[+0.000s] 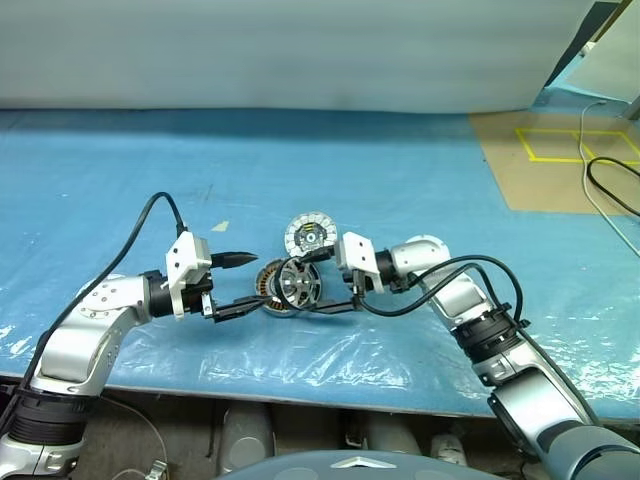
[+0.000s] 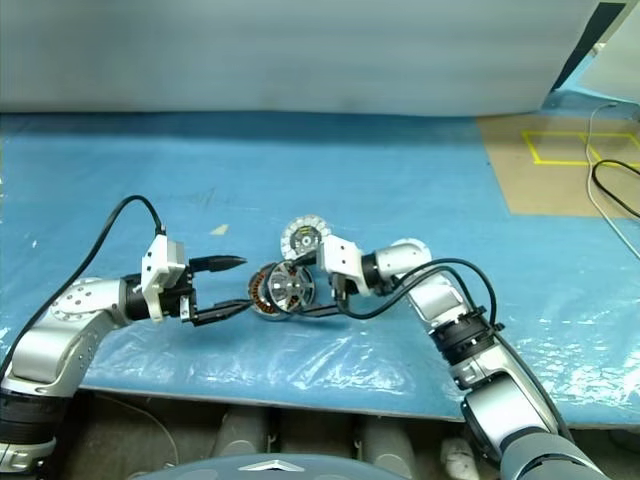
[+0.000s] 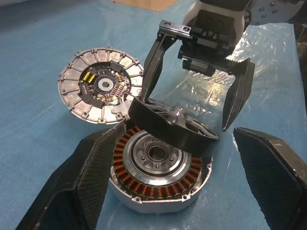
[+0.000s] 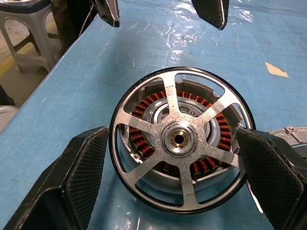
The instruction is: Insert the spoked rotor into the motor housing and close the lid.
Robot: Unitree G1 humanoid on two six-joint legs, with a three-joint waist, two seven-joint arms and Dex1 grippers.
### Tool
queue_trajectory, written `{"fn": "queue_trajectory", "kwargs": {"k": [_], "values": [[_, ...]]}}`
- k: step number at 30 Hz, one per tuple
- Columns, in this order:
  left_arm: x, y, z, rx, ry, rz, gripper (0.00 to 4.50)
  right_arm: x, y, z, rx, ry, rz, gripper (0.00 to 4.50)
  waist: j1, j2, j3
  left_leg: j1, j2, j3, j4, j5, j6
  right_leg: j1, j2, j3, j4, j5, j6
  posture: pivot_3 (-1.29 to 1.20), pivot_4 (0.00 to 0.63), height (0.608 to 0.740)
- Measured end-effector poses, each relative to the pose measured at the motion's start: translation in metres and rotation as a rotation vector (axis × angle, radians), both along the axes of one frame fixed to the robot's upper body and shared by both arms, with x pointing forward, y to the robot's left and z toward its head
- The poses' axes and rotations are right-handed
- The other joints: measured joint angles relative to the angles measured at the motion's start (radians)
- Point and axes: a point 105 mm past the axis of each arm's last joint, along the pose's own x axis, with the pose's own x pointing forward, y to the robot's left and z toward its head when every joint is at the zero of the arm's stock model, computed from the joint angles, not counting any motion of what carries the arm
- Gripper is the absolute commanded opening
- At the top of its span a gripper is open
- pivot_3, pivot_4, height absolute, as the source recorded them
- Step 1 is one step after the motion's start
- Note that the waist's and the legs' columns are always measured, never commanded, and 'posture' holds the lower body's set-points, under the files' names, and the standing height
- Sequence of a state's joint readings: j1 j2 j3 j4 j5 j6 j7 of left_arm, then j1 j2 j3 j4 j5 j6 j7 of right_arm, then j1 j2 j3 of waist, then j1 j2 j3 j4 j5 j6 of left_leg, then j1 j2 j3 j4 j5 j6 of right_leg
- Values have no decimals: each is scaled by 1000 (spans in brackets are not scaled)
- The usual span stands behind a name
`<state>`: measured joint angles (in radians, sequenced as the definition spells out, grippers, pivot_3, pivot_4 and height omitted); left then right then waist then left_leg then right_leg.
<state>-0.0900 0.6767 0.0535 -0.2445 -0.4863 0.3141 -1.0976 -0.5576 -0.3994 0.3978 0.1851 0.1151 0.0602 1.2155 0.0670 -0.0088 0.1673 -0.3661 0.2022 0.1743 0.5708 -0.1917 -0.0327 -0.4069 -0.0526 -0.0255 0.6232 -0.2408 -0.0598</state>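
Left gripper [image 1: 250,284] stands wide open and empty, its black fingers flanking the round silver motor housing with copper windings [image 3: 144,203]. Right gripper [image 3: 187,112] clamps the black-rimmed, silver-spoked rotor [image 4: 179,139], tilted over the housing and not seated. The segmented silver lid with circuit board [image 3: 79,93] lies beside. Remaining, by judgement: seating the rotor and closing the lid.
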Motion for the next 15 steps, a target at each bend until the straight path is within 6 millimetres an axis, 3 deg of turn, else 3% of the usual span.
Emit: {"fn": "queue_trajectory", "kwargs": {"k": [3,12,13,15], "values": [[0,1,-2,0,6,9,4136,1,0,-1,-3,-3,-1,3848,0,0,0,0,0,0,0,0,0,0,0,0,0,0,0,0,150,740],[0,0,-1,-4,-11,14,4136,4,-1,3,-14,-29,4,966,0,0,0,0,0,0,0,0,0,0,0,0,0,0,0,0,150,740],[1,0,-1,-6,-16,15,4136,5,-1,3,-16,-33,5,740,-1,0,0,0,0,0,0,0,0,0,0,0,0,0,0,0,150,740],[1,0,-1,-9,-22,17,4136,5,0,5,-17,-41,8,734,-2,0,0,0,0,0,0,0,0,0,0,0,0,0,0,0,150,740]]}}
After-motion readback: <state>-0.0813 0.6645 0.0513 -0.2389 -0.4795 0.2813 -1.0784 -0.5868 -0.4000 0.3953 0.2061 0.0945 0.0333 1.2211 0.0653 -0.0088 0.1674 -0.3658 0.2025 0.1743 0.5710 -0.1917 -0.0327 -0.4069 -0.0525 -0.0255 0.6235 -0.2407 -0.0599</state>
